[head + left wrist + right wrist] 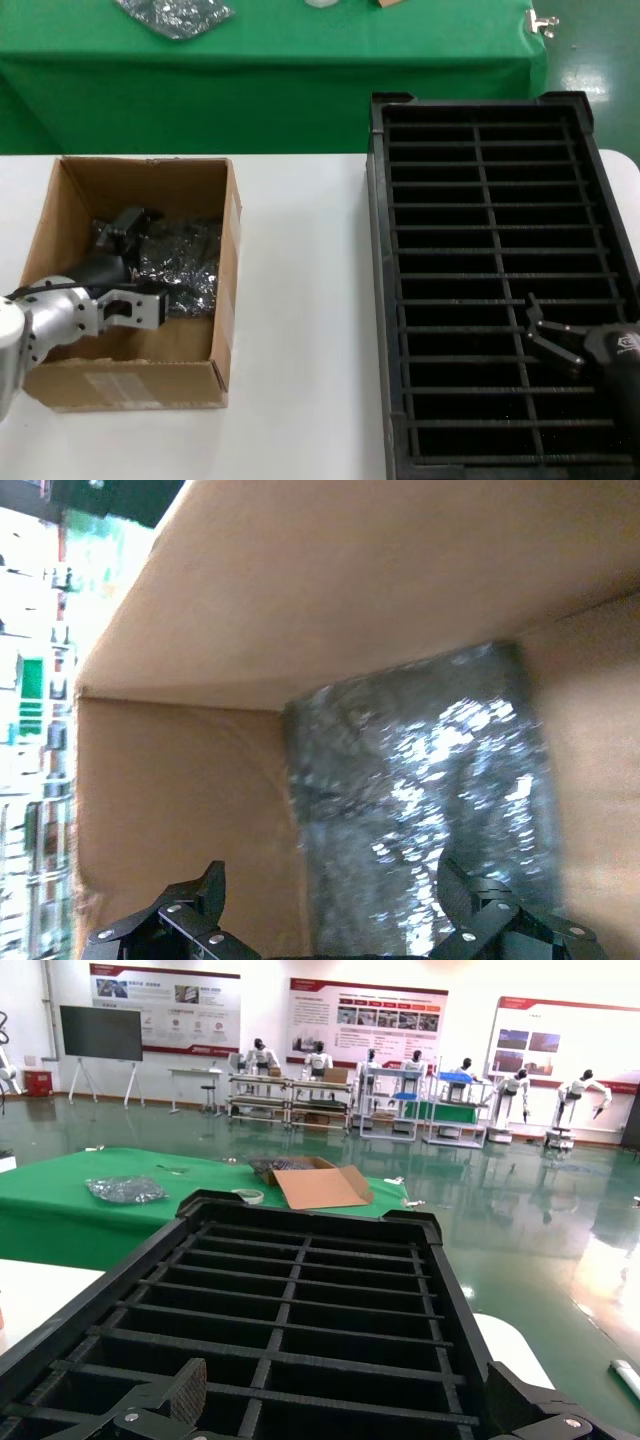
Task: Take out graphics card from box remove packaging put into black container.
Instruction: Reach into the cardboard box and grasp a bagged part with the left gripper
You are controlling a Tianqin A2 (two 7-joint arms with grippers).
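The brown cardboard box (135,290) sits open near the left edge of the white worktop (300,330), close to its far edge. Inside, the shiny grey anti-static packaging (185,265) lies on the box floor against the right-hand wall, wrinkled and catching the light; in the left wrist view the same bag (425,810) runs from the far wall of the box (300,600) toward the camera. The graphics card cannot be made out through the bag, so whether it is inside cannot be told.

The left gripper (122,232) reaches down into the box from the near left corner, its silver wrist crossing the front wall. Its jaws are spread: in the left wrist view the gripper (335,910) shows one dark fingertip to the left of the bag and the other over the bag itself, with neither finger visibly pressing on it.

The black container (490,280) fills the right side of the worktop, running from the far edge almost to the front, its ribs dividing it into two columns of narrow slots. The right gripper (535,322) hangs over the near right part of the container, jaws parted and holding nothing; the right wrist view shows its gripper (350,1405) just above the container's slots (300,1310).

Beyond the worktop stands a green-covered table (270,60) with another crumpled silver bag (175,15) lying on it
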